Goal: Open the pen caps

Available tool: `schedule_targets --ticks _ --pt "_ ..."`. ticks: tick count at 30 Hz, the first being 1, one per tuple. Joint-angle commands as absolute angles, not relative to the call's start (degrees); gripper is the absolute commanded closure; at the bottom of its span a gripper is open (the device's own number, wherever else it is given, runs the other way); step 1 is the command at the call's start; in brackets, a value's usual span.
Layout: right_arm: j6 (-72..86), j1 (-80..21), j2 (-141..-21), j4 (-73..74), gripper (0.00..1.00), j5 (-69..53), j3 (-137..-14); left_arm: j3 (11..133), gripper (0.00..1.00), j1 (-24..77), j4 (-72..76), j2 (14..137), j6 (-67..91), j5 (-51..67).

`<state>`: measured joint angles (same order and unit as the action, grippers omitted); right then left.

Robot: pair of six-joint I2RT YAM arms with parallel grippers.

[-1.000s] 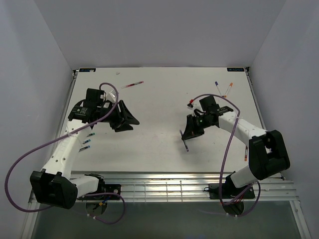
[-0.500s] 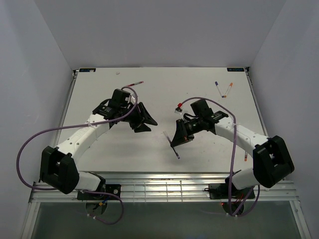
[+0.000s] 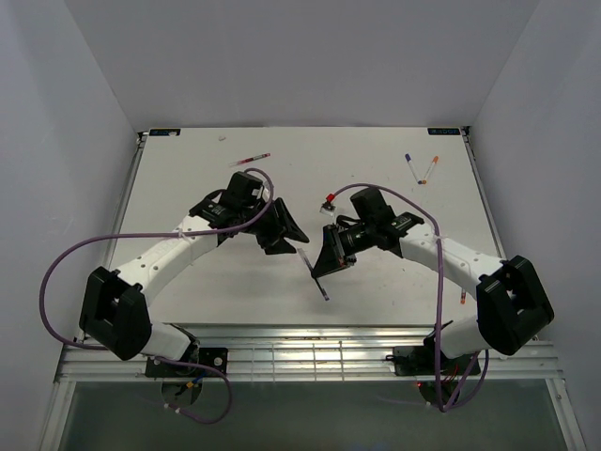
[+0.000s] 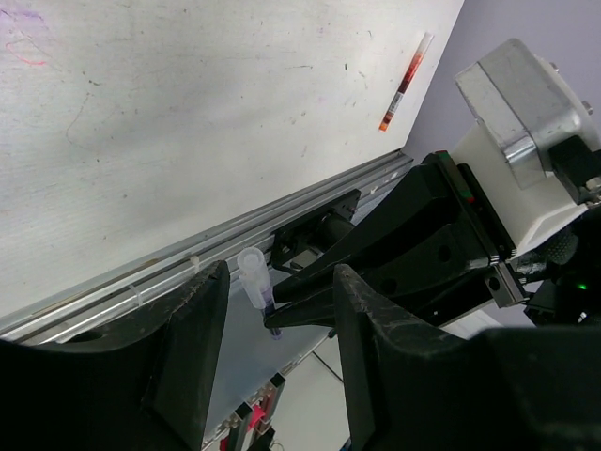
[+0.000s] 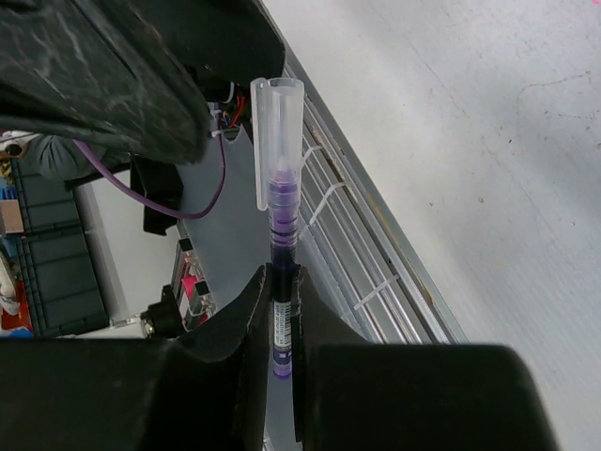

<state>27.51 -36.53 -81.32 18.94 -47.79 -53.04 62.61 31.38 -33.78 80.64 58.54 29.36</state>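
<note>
Pen cap sits between the spread left gripper, untouched; right gripper clamps the pen.

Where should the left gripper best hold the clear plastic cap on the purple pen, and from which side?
Likely the free length of the clear plastic cap, from beyond its tip: the right gripper clamps the purple pen barrel below.

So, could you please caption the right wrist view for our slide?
A purple pen, clear cap on, clamped in the right pincer above the white table.
</note>
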Motion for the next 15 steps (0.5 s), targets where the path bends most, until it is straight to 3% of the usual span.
schedule_targets --ticks 1,7,15 --pt "30.06 -37.35 -80.33 15.3 0.92 -48.78 -55.63 63.28 0.42 32.08 -32.34 80.33 58.97 28.48" --pt "31.99 -38.06 -80.42 13.62 0.92 -48.6 -56.69 62.84 0.46 32.61 -32.26 80.86 58.62 28.48" --pt "33.57 -38.94 -80.16 11.61 0.92 -48.16 -55.72 62.75 0.69 32.7 -32.26 80.95 57.57 28.92"
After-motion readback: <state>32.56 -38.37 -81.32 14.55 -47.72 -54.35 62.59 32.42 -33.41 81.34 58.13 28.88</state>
